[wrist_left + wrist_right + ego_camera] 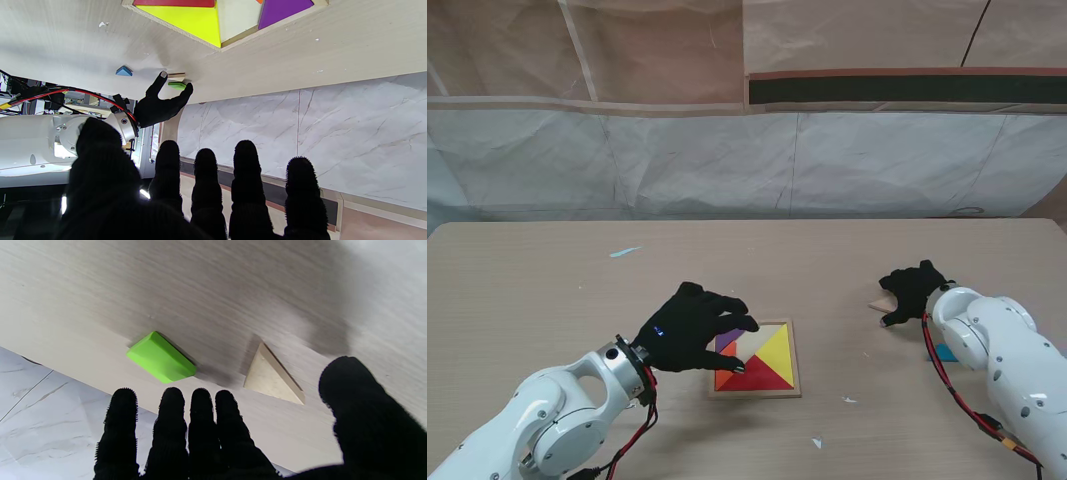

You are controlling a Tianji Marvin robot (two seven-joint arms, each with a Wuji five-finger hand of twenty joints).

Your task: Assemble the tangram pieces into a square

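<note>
One wooden tray [793,345] holds four coloured pieces: yellow [775,350], red [762,375], orange [725,378], purple [727,340]. Three loose pieces: green [160,357], beige [272,376], blue [123,71].

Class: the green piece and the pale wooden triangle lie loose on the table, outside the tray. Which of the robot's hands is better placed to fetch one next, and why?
The right hand. It hovers open over the green piece and wooden triangle; the left hand is over the tray.

Stand view: high, looking down on the table [547,290]
Wrist views: low, close, inverted, along fingers
Shared: green piece [177,85]; beige triangle [272,380]
</note>
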